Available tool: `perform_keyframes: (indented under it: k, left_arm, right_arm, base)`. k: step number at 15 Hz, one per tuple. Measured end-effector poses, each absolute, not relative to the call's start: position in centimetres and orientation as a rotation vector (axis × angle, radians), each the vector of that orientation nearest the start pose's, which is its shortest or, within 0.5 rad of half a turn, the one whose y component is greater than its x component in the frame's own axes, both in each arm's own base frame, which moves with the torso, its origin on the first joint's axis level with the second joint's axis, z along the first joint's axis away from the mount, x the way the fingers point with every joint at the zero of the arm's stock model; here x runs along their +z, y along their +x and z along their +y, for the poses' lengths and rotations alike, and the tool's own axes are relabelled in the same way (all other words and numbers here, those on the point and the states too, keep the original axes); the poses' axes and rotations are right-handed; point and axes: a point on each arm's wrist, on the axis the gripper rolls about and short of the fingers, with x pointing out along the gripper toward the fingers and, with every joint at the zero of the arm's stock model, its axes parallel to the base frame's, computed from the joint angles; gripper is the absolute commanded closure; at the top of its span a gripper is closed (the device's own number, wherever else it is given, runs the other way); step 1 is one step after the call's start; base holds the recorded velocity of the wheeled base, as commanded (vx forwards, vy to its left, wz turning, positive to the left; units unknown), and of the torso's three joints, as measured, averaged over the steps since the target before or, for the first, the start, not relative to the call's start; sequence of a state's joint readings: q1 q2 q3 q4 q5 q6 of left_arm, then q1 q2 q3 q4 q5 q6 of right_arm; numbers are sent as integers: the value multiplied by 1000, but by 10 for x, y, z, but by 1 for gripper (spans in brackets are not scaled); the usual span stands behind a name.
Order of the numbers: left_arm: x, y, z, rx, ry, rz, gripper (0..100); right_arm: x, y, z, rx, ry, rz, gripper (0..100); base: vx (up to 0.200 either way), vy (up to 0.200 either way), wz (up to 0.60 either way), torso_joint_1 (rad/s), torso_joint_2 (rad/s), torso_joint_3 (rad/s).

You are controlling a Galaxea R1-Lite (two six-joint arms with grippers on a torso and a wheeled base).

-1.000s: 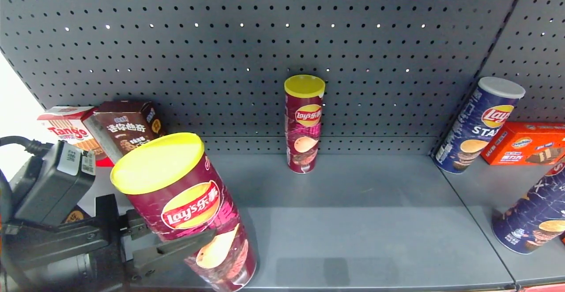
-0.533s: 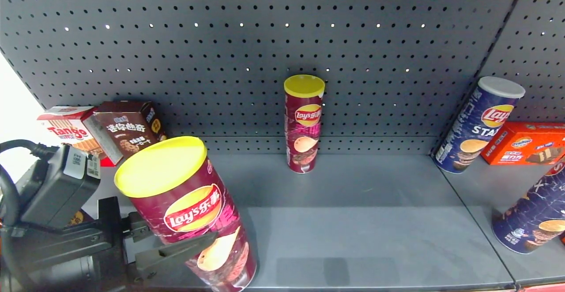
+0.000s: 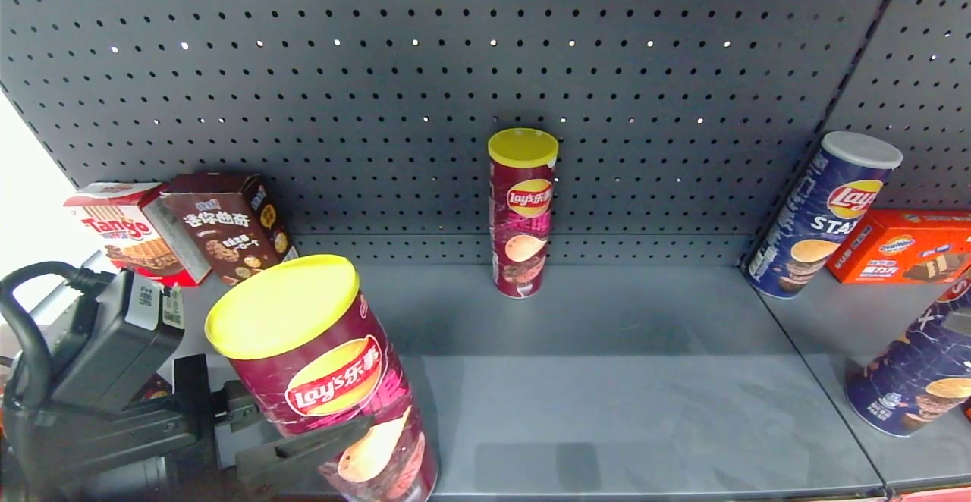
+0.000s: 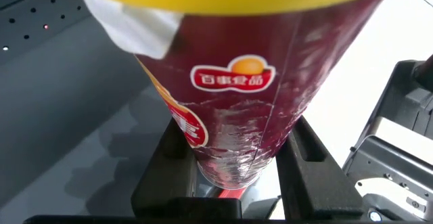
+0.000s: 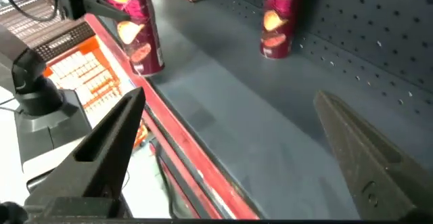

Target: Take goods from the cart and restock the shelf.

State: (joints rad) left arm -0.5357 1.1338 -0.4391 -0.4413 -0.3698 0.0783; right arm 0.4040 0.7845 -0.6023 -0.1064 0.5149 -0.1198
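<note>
We had the maroon can (image 3: pixel 318 365) clamped low on its body between the fingers of our left gripper (image 4: pixel 237 130). This left the yellow lid free and the base clear for setting down. The can leaned slightly at the front left of the shelf (image 3: pixel 622 381), with its base at the front edge; we could not tell whether it touched yet.

A matching can (image 3: pixel 522 214) stood upright against the pegboard (image 3: pixel 455 70) at the back, so we judged the open space in front of it to be the spot for ours. The brown box (image 3: pixel 224 225) stood at the back left, well away from our can, so we had room to push straight back.

Our right gripper (image 5: pixel 230 99) hung in front of the shelf's edge, well apart from the can, with its fingers spread wide and holding nothing.
</note>
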Motion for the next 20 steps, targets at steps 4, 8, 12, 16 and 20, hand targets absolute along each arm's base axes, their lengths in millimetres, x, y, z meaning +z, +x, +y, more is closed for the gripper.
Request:
perform_keyframes:
  k: [4, 8, 12, 16, 20]
  left_arm:
    - [190, 127, -84, -907, 94, 236, 100]
    - [187, 127, -83, -900, 93, 244, 100]
    - [190, 128, -82, -891, 92, 235, 100]
    - [196, 130, -81, -885, 90, 211, 100]
    - [201, 134, -82, -879, 88, 193, 100]
  right_arm:
    - [248, 81, 51, 960, -107, 32, 0]
    - [244, 97, 65, 946, -117, 79, 0]
    - [246, 114, 81, 865, -127, 55, 0]
    - [242, 139, 98, 860, -126, 63, 0]
    - [245, 162, 112, 883, -96, 92, 0]
  base:
    - [0, 0, 0, 0, 0, 0]
    - [0, 0, 0, 0, 0, 0]
    - [0, 0, 0, 0, 0, 0]
    - [0, 0, 0, 0, 0, 0]
    - [0, 0, 0, 0, 0, 0]
